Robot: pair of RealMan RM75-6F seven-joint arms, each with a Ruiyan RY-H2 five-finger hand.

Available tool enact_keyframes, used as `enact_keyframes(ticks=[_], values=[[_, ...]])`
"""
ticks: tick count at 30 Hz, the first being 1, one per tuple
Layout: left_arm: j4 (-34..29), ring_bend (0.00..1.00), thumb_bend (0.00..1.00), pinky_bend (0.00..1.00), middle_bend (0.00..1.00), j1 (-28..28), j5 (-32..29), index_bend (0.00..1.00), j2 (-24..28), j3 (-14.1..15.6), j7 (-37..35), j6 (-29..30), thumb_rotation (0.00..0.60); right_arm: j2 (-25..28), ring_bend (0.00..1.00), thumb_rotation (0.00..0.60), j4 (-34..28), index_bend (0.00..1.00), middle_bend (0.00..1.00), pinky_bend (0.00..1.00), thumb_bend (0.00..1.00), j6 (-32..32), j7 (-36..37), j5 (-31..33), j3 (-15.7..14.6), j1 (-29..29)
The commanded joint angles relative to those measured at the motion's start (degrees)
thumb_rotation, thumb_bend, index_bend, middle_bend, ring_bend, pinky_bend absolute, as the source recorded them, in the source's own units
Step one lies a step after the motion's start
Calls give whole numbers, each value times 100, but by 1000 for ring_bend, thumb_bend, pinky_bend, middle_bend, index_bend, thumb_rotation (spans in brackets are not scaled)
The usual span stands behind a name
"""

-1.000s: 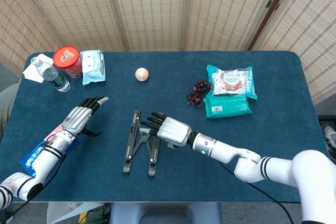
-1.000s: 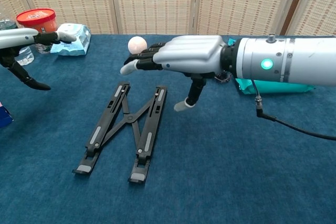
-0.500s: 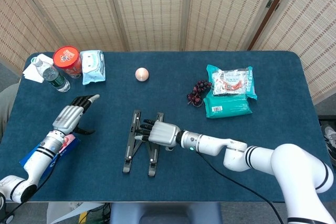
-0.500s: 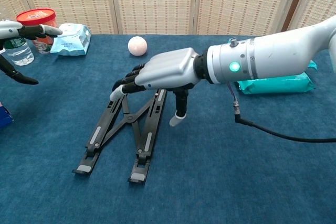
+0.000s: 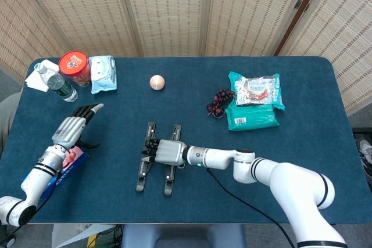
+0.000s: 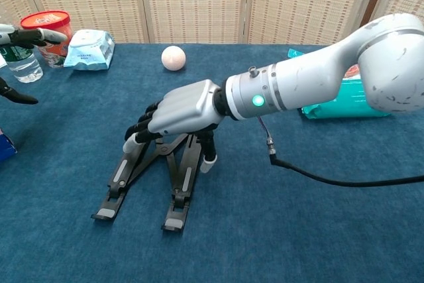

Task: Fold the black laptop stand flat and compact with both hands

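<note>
The black laptop stand (image 5: 141,173) (image 6: 119,174) lies low on the blue table, its two rails joined by crossed links and spread apart. My right hand (image 5: 167,151) (image 6: 180,109) lies over its far half. The fingertips (image 6: 132,142) touch the left rail and the thumb hangs just outside the right rail. The hand hides the upper links. My left hand (image 5: 72,130) (image 6: 30,36) hovers well to the left of the stand with its fingers stretched out, holding nothing.
At the back left stand a red-lidded tub (image 5: 74,66), a water bottle (image 5: 56,82) and a wipes packet (image 5: 103,74). A pale ball (image 5: 157,82) lies behind the stand. Dark grapes (image 5: 219,103) and teal packets (image 5: 254,106) are to the right. A blue packet (image 5: 39,173) lies under my left forearm.
My right hand has moved left and down from above the stand until it rests on the rails. My left hand has drawn back to the left. The stand has not shifted.
</note>
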Motion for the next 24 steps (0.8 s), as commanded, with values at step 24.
enact_keyframes(ticks=[24], values=[[349, 0, 126, 0, 56, 76, 87, 0, -122, -45, -320, -63, 600, -519, 0, 600, 878, 0, 174, 0, 86, -373, 1246, 10, -474, 851]])
